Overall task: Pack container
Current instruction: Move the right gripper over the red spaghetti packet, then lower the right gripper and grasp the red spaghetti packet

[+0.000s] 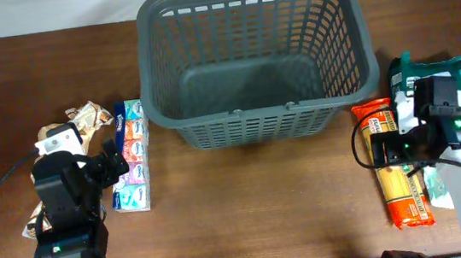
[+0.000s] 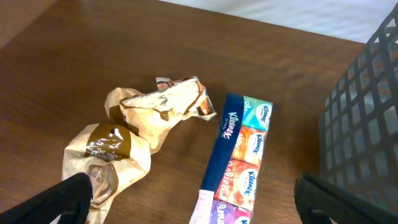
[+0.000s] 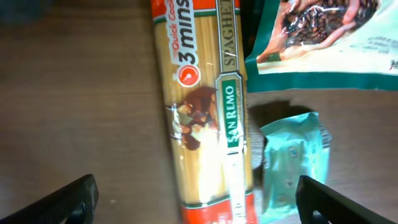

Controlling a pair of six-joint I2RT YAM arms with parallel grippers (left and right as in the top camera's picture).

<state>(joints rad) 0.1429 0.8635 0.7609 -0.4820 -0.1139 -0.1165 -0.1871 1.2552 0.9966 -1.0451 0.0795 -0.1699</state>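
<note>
The container is a large dark grey slotted basket (image 1: 256, 128), empty, at the far middle of the table; its wall shows at the right of the left wrist view (image 2: 367, 124). My left gripper (image 1: 112, 159) (image 2: 205, 205) is open above a multicolour Kleenex tissue pack (image 1: 130, 152) (image 2: 239, 155), its fingers either side of it and not touching. My right gripper (image 1: 390, 148) (image 3: 202, 202) is open over an orange San Remo spaghetti packet (image 1: 403, 175) (image 3: 205, 106), straddling it and a small teal packet (image 3: 292, 162).
A crumpled brown and white wrapper (image 1: 83, 119) (image 2: 124, 143) lies left of the tissue pack. A green bag with a brown picture (image 1: 439, 73) (image 3: 317, 37) lies at the right, beyond the spaghetti. The table is dark wood.
</note>
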